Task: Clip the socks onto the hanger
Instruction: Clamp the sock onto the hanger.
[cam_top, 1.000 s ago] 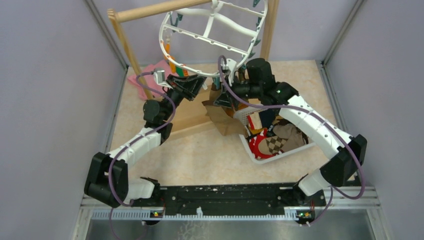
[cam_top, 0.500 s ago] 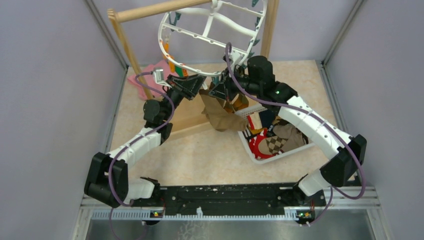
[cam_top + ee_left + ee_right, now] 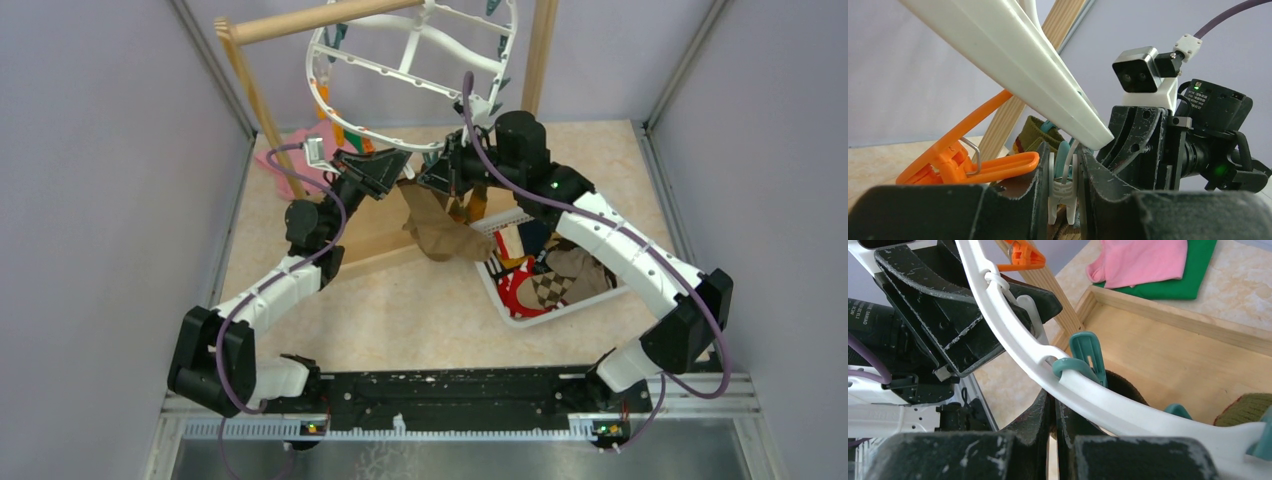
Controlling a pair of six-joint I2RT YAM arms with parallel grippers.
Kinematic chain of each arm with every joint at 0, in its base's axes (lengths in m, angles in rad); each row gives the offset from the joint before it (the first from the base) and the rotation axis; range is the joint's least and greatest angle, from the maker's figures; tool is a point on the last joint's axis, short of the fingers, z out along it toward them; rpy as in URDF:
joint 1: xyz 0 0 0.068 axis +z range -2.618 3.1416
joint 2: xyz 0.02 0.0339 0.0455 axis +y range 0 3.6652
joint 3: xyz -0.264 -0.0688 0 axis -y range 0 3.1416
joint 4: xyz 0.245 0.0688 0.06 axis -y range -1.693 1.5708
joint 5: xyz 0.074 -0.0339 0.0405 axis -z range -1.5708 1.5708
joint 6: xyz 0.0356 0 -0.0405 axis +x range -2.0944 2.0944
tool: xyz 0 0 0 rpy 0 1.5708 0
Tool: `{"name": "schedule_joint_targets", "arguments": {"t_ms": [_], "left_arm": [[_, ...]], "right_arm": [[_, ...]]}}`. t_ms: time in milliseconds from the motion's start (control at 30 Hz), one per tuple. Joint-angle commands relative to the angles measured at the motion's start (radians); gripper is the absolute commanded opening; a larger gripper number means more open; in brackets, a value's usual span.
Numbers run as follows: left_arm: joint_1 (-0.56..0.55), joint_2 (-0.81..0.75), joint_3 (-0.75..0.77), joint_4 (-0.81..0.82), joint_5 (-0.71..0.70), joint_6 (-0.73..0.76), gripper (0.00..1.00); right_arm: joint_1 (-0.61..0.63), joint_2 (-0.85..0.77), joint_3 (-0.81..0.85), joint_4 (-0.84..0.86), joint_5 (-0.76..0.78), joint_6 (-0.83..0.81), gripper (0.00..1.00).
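Your left end effector (image 3: 1063, 172) is grasping a white clip (image 3: 1061, 192) of the hanger (image 3: 400, 68). Its fingers (image 3: 1018, 200) are pressing on the clip body from both sides, with a teal piece showing between them. It's sitting right under the hanger rim, which is crossing the left wrist view as a broad white bar. An orange clip (image 3: 965, 162) is dangling just beside the left finger.

Your right end effector (image 3: 442, 180) is clenched, its jaws meeting with hardly a gap in the right wrist view. It's pinching the top of the brown sock (image 3: 440, 235). The sock is hanging in the air between the two end effectors, below the near rim of the hanger and over the near edge of the wooden base (image 3: 375, 240). Another sock's olive-brown cuff with a stripe is showing just behind the left fingers, close to the gripped clip. A teal clip (image 3: 1088, 352) is sitting on the rim straight ahead of the right fingers.

The hanger is hanging tilted from the wooden pole rack (image 3: 300, 22) at the far edge of the table (image 3: 400, 320). The other socks (image 3: 545, 285) are lying in the white basket (image 3: 495, 295) toward the right edge of the table, just beside the hanging socks. A pink cloth (image 3: 300, 150) and a green cloth (image 3: 1198, 285) are lying flat near the far left corner.
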Motion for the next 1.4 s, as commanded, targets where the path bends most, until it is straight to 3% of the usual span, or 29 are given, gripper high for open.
{"name": "schedule_joint_targets", "arguments": {"t_ms": [0, 900, 1167, 1367], "left_arm": [[-0.001, -0.028, -0.001, 0.06, -0.008, -0.05, 0.06], [-0.001, 0.034, 0.001, 0.125, 0.034, -0.007, 0.06], [-0.001, 0.04, -0.013, 0.174, 0.031, 0.023, 0.06], [0.0, 0.053, -0.02, 0.239, 0.055, 0.026, 0.14]], "right_arm": [[0.003, -0.032, -0.003, 0.061, 0.023, 0.049, 0.0], [-0.059, -0.041, -0.023, 0.147, -0.142, 0.218, 0.0], [-0.068, -0.041, -0.024, 0.136, -0.118, 0.207, 0.0], [-0.081, -0.041, -0.038, 0.161, -0.141, 0.228, 0.0]]}}
